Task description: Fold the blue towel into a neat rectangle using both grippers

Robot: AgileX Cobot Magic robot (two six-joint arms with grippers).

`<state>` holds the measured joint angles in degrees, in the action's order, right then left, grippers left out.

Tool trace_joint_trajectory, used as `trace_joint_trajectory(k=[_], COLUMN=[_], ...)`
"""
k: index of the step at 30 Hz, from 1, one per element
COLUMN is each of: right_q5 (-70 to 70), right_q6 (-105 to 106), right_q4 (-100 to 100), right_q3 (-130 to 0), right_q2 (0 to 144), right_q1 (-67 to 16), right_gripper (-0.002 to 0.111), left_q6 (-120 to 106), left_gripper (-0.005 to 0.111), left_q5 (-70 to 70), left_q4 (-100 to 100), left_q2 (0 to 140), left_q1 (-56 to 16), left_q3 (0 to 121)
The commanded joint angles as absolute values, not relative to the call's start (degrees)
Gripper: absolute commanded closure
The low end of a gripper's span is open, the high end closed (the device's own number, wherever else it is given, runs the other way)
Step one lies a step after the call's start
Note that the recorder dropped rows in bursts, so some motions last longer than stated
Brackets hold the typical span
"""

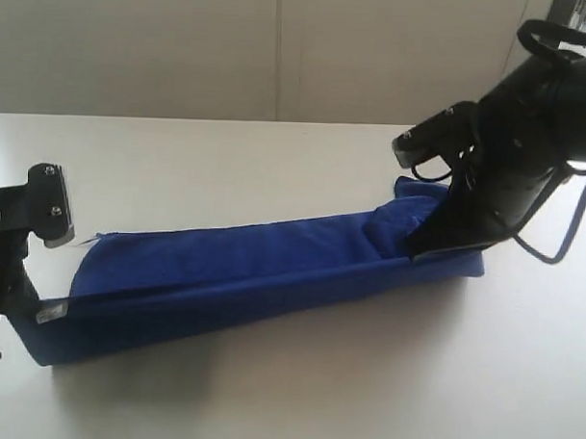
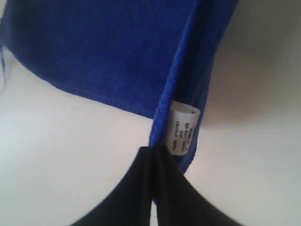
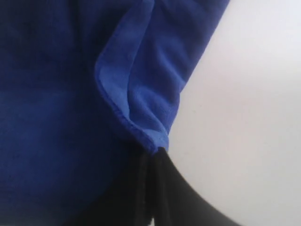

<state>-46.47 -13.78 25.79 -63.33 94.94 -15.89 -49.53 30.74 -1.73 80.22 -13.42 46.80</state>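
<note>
Towel (image 1: 253, 266), left gripper (image 2: 153, 153) (half cropped) and right gripper (image 3: 154, 153) pinching its ends — tag (image 2: 184, 128) print illegible.

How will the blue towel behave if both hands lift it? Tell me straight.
Probably floppy: the blue towel droops in a long fold between the left hand and right hand. Likely light, since small pinches at its edges seem enough to hold it. Its fuzzy pile should resist slipping.
</note>
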Motion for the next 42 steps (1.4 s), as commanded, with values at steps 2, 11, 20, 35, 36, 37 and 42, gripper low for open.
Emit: trace_joint_trajectory(k=[2,11,20,35,36,37,42], right_q5=[-46.32,-41.74,-41.99,-32.14,-31.99,-31.90,-33.87], right_q6=[-12.80,-13.65,-13.65,-9.65,-9.65,-9.34,-7.09], right_q4=[25.25,23.20,22.12,21.93,21.58,21.56,21.05], right_q3=[-57.37,-54.72,-55.16,-59.26,-59.26,-59.34,-60.22], right_q2=[93.97,93.94,91.55,85.36,85.81,86.12,87.10], right_q1=[-15.56,-15.56,-15.56,-15.56,-15.34,-15.34,-15.34], right_gripper=[0.108,0.089,0.034,0.105,0.108,0.108,0.108], left_q6=[-49.69,-49.98,-49.71,-49.03,-49.03,-49.03,-49.48], left_gripper=[0.107,0.056,0.036,0.106,0.106,0.106,0.106], left_q5=[33.39,32.54,19.57,7.41,7.83,8.24,10.81], left_q4=[-3.42,-5.73,-17.66,-31.17,-31.61,-31.72,-31.72], left_q2=[80.09,80.09,79.98,92.60,94.13,95.97,103.82], left_q1=[-12.79,-12.79,-12.79,-12.79,-12.79,-12.79,-12.79], left_q3=[43.90,41.37,41.37,47.03,48.16,49.56,56.49])
